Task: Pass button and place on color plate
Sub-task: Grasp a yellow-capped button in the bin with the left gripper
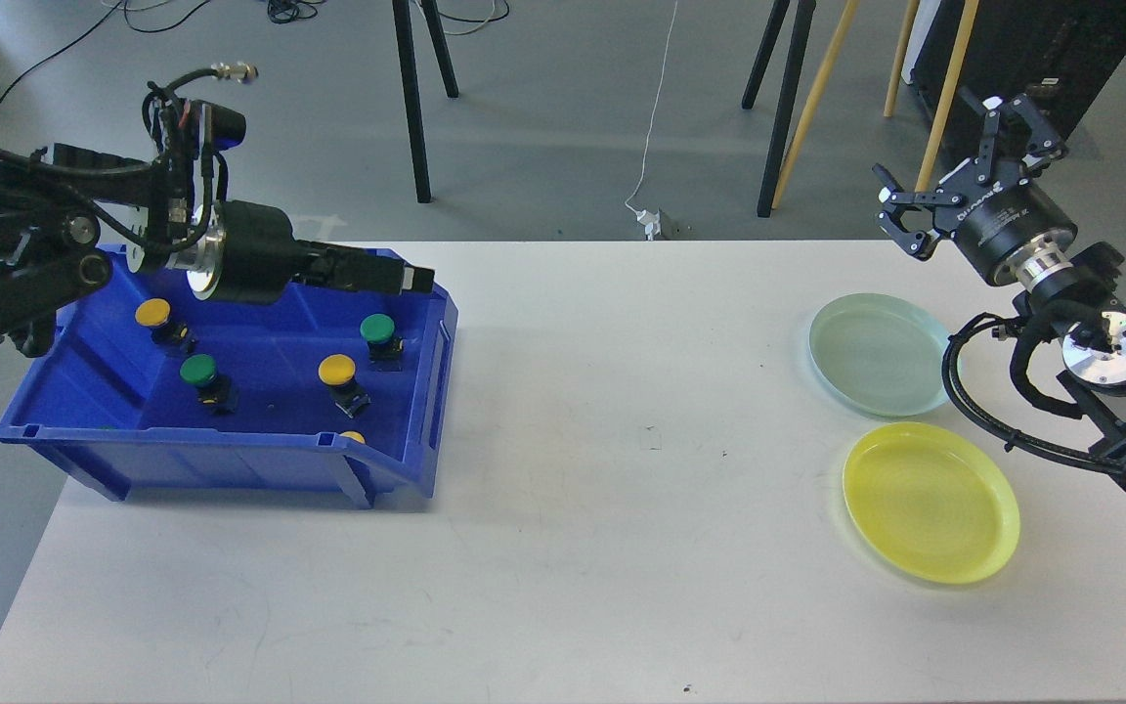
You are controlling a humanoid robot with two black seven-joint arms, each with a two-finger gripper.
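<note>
While left gripper [414, 279] hangs over far rim of blue bin [231, 460], fingers seen side-on as one dark bar, so jaw gap cannot be told; nothing seen held. Bin holds two green buttons [198, 370] and three yellow buttons [336, 370] (one half hidden by front wall). Right gripper [954, 161] raised beyond pale green plate [878, 354], jaws spread wide, empty. Yellow plate [931, 503] nearer, bare.

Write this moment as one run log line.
left gripper: shut, over blue bin | right gripper: open, raised | green plate, yellow plate: empty
</note>
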